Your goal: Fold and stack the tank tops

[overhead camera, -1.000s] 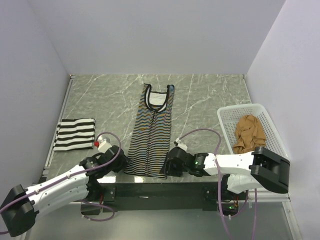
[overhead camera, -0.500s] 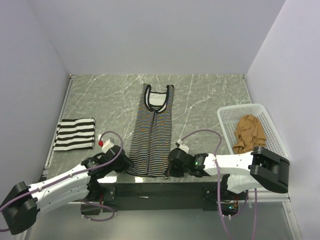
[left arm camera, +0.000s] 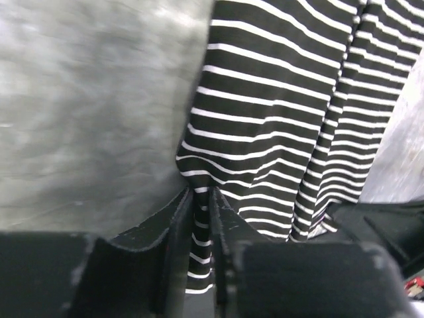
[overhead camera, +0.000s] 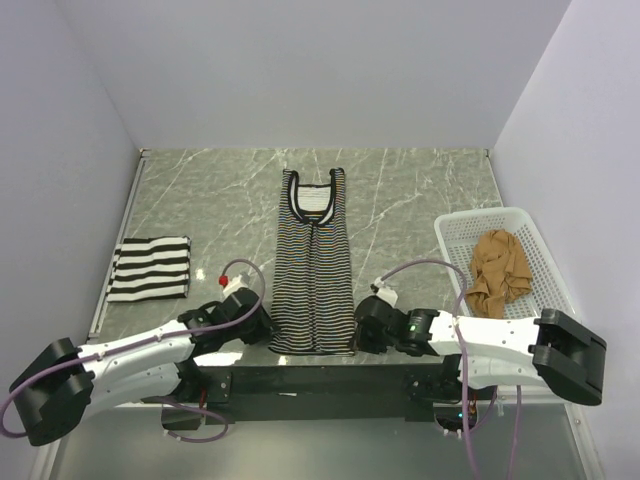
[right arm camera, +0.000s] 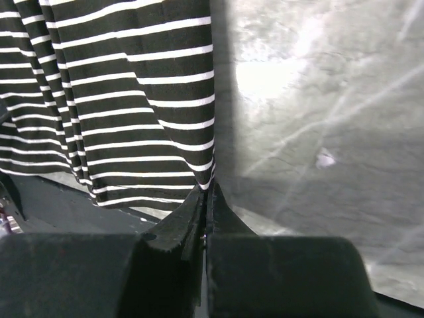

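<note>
The long thin-striped tank top (overhead camera: 315, 255) lies flat down the middle of the table, neck at the far end. My left gripper (overhead camera: 264, 327) is shut on the hem's left corner; in the left wrist view striped cloth (left arm camera: 278, 112) fills the narrow gap between the fingers (left arm camera: 202, 199). At the right corner my right gripper (overhead camera: 360, 326) is shut, and the cloth (right arm camera: 119, 99) tapers into its pressed jaws (right arm camera: 207, 193). A folded bold black-and-white top (overhead camera: 150, 268) rests at the left. The tan-brown top (overhead camera: 500, 265) lies crumpled in the basket.
The white mesh basket (overhead camera: 452, 236) stands at the right edge of the grey marbled table (overhead camera: 420, 190). Walls close in the left, far and right sides. The arms' black base bar (overhead camera: 320, 380) runs along the near edge, just below the hem.
Both grippers have slid rightward along the near edge and closed on the hem corners. The lower half of the thin-striped top has swung right and now lies straighter.
</note>
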{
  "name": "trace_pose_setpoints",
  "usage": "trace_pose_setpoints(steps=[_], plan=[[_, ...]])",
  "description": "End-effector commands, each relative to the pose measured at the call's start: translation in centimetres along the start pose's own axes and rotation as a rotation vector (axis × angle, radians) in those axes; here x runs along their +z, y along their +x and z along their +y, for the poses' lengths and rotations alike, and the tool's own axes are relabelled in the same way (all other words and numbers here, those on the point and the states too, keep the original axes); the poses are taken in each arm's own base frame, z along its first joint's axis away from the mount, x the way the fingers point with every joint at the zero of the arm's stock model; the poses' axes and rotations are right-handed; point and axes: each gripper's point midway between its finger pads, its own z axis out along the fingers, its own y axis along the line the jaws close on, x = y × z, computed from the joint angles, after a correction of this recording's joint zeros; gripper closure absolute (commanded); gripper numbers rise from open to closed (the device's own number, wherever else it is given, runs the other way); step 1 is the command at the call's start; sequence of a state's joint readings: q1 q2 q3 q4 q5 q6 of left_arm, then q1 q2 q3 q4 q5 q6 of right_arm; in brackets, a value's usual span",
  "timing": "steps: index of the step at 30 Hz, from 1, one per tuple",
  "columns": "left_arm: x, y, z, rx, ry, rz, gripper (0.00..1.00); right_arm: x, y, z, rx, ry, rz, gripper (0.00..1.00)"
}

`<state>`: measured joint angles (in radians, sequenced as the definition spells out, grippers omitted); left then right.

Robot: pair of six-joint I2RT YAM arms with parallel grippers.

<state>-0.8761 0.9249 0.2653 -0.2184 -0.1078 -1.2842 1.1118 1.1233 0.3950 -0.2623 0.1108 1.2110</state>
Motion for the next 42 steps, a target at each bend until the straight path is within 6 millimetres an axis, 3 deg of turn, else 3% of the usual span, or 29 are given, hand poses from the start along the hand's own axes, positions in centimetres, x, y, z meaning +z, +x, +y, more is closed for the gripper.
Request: trace_pose_setpoints(steps=[1,6,14,25,33,42], plan=[[-0.1,1.1,-1.2,0.067,0.035,0.041,0.76,-0.2,0.2,-3.9,-0.036,0.119,-0.01,1.0],[-0.5,1.7,-1.3,0.078,0.04,0.059,0.61,-0.4,0.3,-3.8,-0.033,0.092,-0.009,1.0],[-1.3,1.8,1.0,-0.009,-0.041,0.042,0.56,-0.5,0.2,-3.2,-0.06,0.084,-0.005,0.71],[-2.3,2.8,2.0,-0.044,-0.023,0.068,0.54,-0.6,0.2,-2.5,-0.095,0.081,0.013,0.65],[-1.3,3.2,0.1,0.021,0.075,0.083,0.48,-0.2,0.5,-3.2,-0.082,0.09,0.019,0.62],[0.1,4.1,1.6,0.053,0.0,0.112,0.53,-0.1,0.6,-2.9,-0.079,0.069,0.019,0.58]])
